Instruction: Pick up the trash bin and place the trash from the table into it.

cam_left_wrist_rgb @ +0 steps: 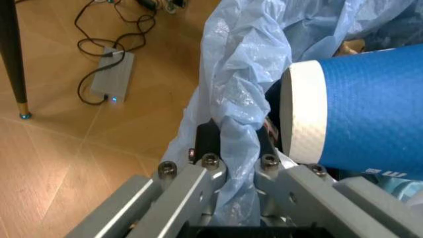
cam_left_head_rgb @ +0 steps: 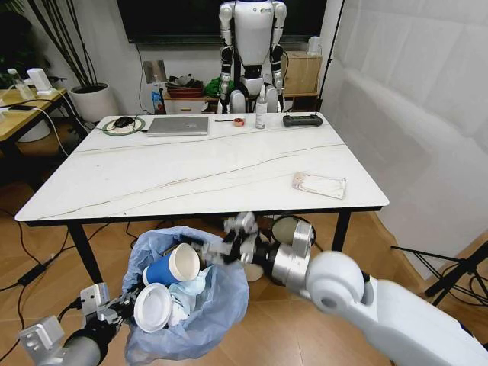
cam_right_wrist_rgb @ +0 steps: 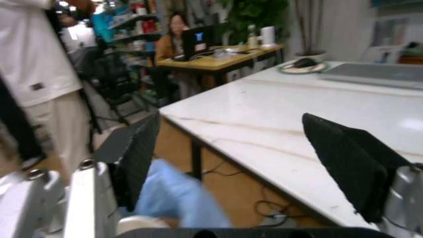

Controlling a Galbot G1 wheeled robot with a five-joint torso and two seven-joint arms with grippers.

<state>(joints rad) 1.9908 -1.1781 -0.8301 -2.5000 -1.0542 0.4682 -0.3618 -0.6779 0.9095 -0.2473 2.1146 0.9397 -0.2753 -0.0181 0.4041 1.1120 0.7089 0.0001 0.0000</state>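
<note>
The trash bin [cam_left_head_rgb: 191, 305], lined with a crinkled light-blue bag, hangs low in front of the table's [cam_left_head_rgb: 191, 179] near edge. My left gripper [cam_left_head_rgb: 120, 309] is shut on the bag-covered rim [cam_left_wrist_rgb: 231, 134]. A blue paper cup [cam_left_head_rgb: 169, 267] [cam_left_wrist_rgb: 370, 114], a white lid [cam_left_head_rgb: 152, 307] and other litter lie inside. My right gripper [cam_left_head_rgb: 217, 250] hovers over the bin's far rim, just below the table edge. It is open, its black pads [cam_right_wrist_rgb: 350, 163] wide apart with nothing between them, and the blue bag [cam_right_wrist_rgb: 178, 198] shows beneath. A clear plastic wrapper [cam_left_head_rgb: 319, 184] lies on the table's right side.
A laptop [cam_left_head_rgb: 178, 126], mouse [cam_left_head_rgb: 123, 121], bottle [cam_left_head_rgb: 261, 114] and black device [cam_left_head_rgb: 303, 120] line the table's far edge. A light grey bin with a white rim [cam_left_head_rgb: 291, 227] stands under the table behind my right arm. Cables and a power brick [cam_left_wrist_rgb: 112, 74] lie on the wooden floor.
</note>
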